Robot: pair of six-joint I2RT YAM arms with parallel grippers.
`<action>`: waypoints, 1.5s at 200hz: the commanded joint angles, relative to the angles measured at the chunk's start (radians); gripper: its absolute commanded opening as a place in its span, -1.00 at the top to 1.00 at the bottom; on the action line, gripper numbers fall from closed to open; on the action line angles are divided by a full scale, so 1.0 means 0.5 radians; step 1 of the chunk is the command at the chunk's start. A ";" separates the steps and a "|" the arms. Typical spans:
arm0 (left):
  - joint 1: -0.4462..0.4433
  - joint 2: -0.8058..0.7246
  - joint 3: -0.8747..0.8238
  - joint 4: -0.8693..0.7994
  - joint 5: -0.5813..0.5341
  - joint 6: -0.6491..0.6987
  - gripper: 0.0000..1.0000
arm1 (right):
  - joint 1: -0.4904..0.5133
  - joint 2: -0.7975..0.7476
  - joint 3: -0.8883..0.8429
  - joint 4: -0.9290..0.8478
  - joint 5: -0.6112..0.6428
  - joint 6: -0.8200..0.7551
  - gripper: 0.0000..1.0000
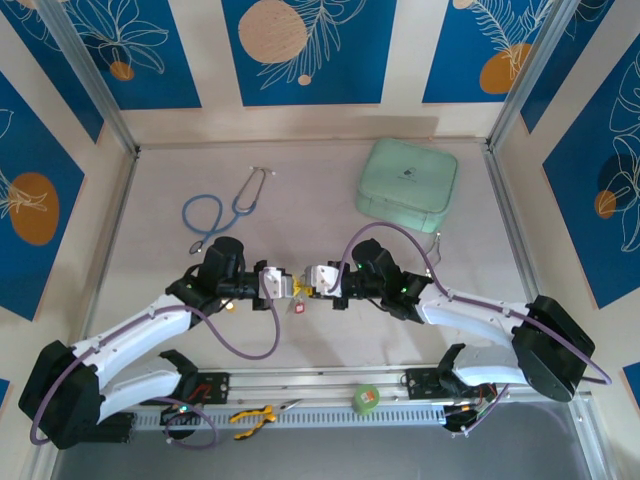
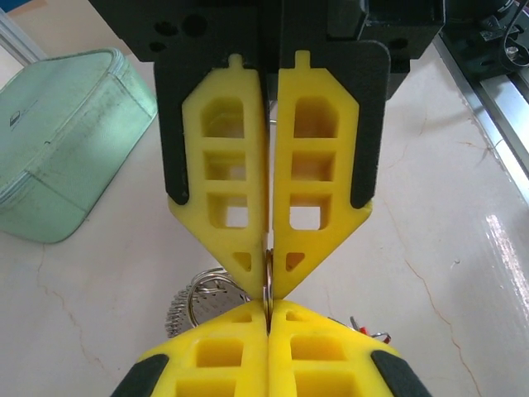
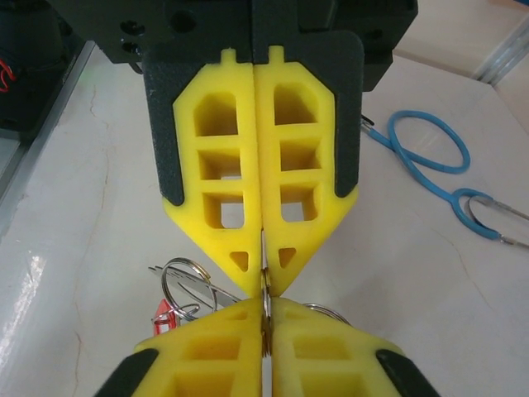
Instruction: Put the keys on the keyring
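Yellow-fingered left claw (image 2: 269, 318) and right claw (image 3: 266, 318) meet tip to tip above the table (image 1: 300, 225), both clamped on the keyring (image 2: 269, 277) with keys (image 2: 178, 314) dangling below, so any uneven pull may slip it free.

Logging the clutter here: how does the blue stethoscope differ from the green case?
The stethoscope is blue; the case is pale mint green. The stethoscope is thin tubing, curled in a loop; the case is a bulky box with rounded corners. The stethoscope lies on the left of the top view, the case on the right. Both rest on the table.
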 commanded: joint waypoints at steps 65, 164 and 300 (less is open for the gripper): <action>-0.020 -0.261 -0.061 0.117 -0.240 -0.223 -0.25 | -0.008 -0.005 -0.004 0.056 0.094 -0.044 1.00; -0.016 -0.447 0.358 -1.104 -1.604 -2.531 -0.53 | 0.002 -0.073 0.001 -0.052 0.143 -0.235 1.00; 0.403 0.002 0.710 -1.563 -1.451 -1.685 -0.10 | 0.022 -0.085 0.012 -0.066 0.121 -0.224 1.00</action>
